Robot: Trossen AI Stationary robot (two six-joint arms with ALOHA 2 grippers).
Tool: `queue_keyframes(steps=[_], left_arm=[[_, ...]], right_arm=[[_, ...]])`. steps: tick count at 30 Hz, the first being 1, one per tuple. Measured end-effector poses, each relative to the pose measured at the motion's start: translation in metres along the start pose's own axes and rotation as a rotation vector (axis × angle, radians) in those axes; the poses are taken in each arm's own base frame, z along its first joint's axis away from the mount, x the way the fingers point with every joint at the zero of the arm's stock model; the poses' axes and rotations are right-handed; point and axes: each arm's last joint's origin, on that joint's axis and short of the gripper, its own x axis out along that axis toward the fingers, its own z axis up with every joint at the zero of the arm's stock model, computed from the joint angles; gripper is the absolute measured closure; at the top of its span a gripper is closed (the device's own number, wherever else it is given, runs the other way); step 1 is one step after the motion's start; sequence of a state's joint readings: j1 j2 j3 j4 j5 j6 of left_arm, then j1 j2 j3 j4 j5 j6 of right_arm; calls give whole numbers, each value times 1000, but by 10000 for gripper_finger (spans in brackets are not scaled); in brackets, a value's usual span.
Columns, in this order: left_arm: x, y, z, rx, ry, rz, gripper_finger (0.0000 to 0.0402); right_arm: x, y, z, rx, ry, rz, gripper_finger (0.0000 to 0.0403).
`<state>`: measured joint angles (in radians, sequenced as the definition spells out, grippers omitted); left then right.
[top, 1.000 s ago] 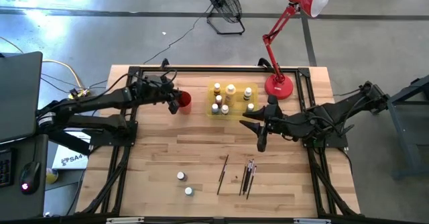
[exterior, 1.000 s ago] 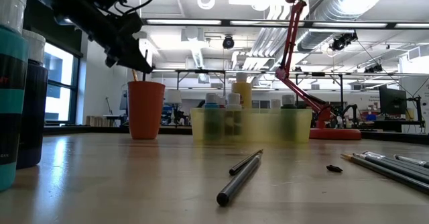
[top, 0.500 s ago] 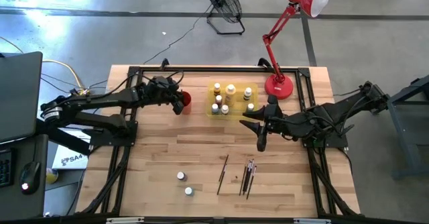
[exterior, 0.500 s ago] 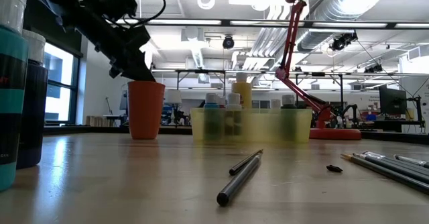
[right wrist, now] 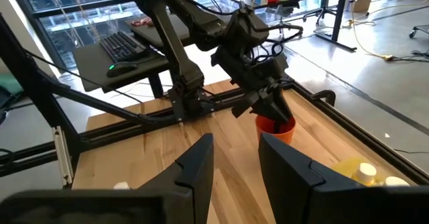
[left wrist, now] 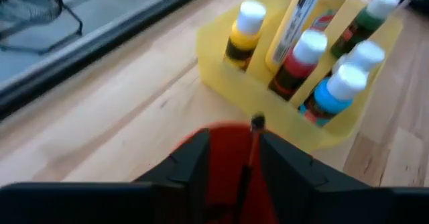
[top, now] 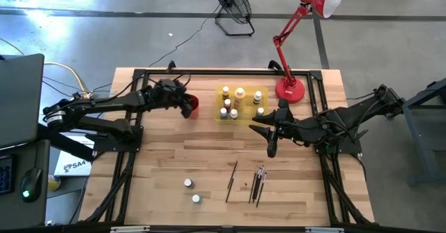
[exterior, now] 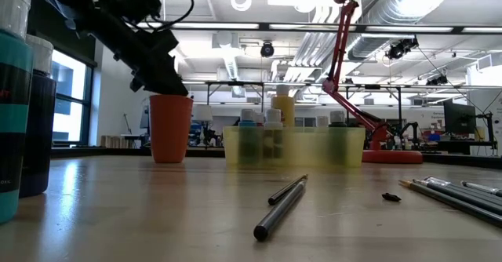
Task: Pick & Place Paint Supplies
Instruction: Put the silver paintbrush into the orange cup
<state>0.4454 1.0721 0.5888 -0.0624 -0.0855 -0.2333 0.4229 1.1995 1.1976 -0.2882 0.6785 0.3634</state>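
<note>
My left gripper (left wrist: 233, 167) stands open over the small red cup (top: 193, 105) at the table's far left. A thin dark paintbrush (left wrist: 250, 153) stands in the cup between the fingers, its end sticking up past the rim; I see no finger touching it. To the right of the cup, the yellow tray (left wrist: 221, 83) holds several capped bottles. Two bottles (top: 191, 191) and several brushes (top: 247, 183) lie on the near half of the table. My right gripper (top: 270, 148) hangs open above the table's middle right, nothing between its fingers.
A red desk lamp (top: 289, 90) stands on its base at the far right, beside the tray. Black frame rails (top: 209, 72) run along the table's far and side edges. Bare wood lies between the tray and the loose brushes.
My left gripper has gone down and a little toward the table's right, onto the red cup. The brush that hung below it above the cup now stands inside the cup.
</note>
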Motion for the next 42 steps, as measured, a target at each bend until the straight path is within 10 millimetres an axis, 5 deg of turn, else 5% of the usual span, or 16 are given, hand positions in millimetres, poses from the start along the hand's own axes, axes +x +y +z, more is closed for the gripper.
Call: queue_keyframes(steps=[8, 19, 26, 32, 42], left_arm=[[-23, -12, 52, 44, -170, -103, 255], [-74, -49, 118, 64, -245, -762, 256], [-133, -81, 124, 201, -360, -1003, 307], [-181, -88, 116, 248, -462, -1126, 356], [-209, -88, 108, 286, -484, -1281, 382]], right_arm=[[0, 1, 0, -1, 6, 15, 293], [0, 4, -2, 0, 51, 134, 293], [0, 4, -1, -1, 48, 126, 292], [0, 4, -2, -1, 51, 132, 292], [-1, 8, -3, -76, 95, 282, 292]])
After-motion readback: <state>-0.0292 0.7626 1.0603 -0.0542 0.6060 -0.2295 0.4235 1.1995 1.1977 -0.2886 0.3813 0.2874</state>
